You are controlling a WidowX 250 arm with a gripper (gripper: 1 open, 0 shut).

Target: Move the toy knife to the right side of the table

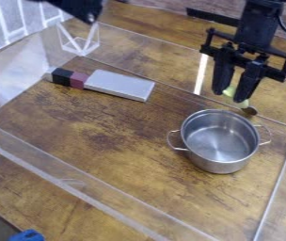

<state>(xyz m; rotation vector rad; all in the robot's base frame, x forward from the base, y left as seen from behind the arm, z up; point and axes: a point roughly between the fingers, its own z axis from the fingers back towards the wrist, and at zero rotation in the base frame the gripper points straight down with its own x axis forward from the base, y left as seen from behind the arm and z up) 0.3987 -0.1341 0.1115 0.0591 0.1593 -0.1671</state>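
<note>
The toy knife (108,83) lies flat at the left of the table (95,141), its grey blade pointing right and its black-and-pink handle (67,76) at the left end. My gripper (236,93) hangs pointing down at the far right, above and behind the steel pot (218,140), far from the knife. Its fingers are shut on a yellow-green corn cob (231,88), which shows only partly between them.
Low clear acrylic walls (146,202) edge the tabletop. A clear V-shaped stand (76,39) sits at the back left. A dark blurred shape (78,8) shows at the top left. A blue object (26,235) lies outside the front wall.
</note>
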